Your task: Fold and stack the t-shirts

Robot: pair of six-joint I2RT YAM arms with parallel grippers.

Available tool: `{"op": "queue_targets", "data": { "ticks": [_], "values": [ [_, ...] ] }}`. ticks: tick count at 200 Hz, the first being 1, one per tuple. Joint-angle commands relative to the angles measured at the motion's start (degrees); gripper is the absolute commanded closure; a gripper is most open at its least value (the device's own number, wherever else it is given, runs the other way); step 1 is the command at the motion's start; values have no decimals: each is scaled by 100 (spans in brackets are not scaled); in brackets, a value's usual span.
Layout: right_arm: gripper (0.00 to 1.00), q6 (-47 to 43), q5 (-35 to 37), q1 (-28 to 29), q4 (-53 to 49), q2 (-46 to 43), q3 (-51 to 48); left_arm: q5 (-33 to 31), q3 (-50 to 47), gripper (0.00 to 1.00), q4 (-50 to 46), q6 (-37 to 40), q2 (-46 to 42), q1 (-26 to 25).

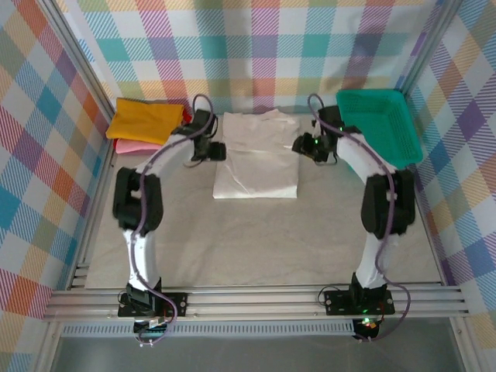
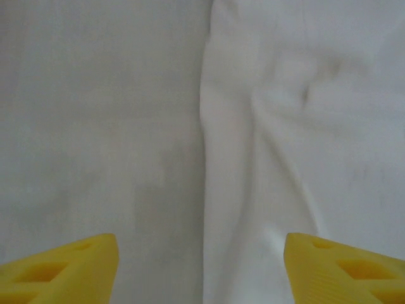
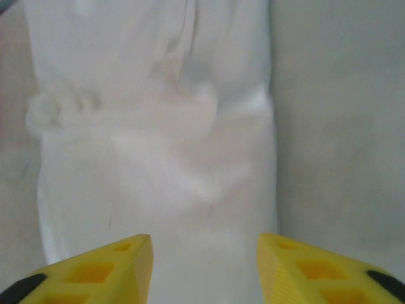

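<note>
Mid-fold: white t-shirt lies half-folded just toward 12 o'clock of table centre, both grippers empty at its sides.
The left gripper sits at the shirt's 9 o'clock edge and the right gripper at its 3 o'clock edge; both have their jaws apart, holding nothing. The side folds look done. The next move likely calls for pinching an end hem to fold lengthwise, then carrying the shirt to the mustard-yellow t-shirt stack at 10 o'clock.
</note>
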Motion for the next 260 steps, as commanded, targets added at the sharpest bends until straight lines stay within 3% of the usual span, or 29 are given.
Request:
{"op": "queue_targets", "data": {
  "ticks": [1,9,19,38,67,106,158,206,236,260],
  "values": [
    [67,149,-734,531,635,-1134,-1343,390,-1449,44,1276,-454,-1326,-381],
    [75,347,-973,625,935,-1336,-1796,718,-2011,51,1747,-537,-1568,-490],
    [80,578,-1378,656,1381,-1356,-2153,1023,-2471,52,2336,-663,-1664,-561],
    [89,717,-1699,678,1708,-910,-2082,1143,-2607,57,2511,-707,-1335,-563],
    [93,738,-1344,556,2084,-20,-2007,644,-2718,61,2786,-697,-746,-479],
    [95,768,-1183,349,2360,665,-2256,676,-2896,61,2897,-901,-118,-210],
    [95,716,-1263,338,2329,-6,-3066,537,-3771,61,3015,-1223,-738,-262],
    [89,786,-1322,437,1927,-933,-3793,613,-4924,59,2936,-1807,-1748,-761],
    [86,887,-1089,439,1166,-1649,-3333,399,-4274,56,2092,-1605,-2434,-800],
    [85,1006,-1144,440,1088,-1565,-2681,232,-3357,52,1873,-1188,-2487,-765]
  ]
}}
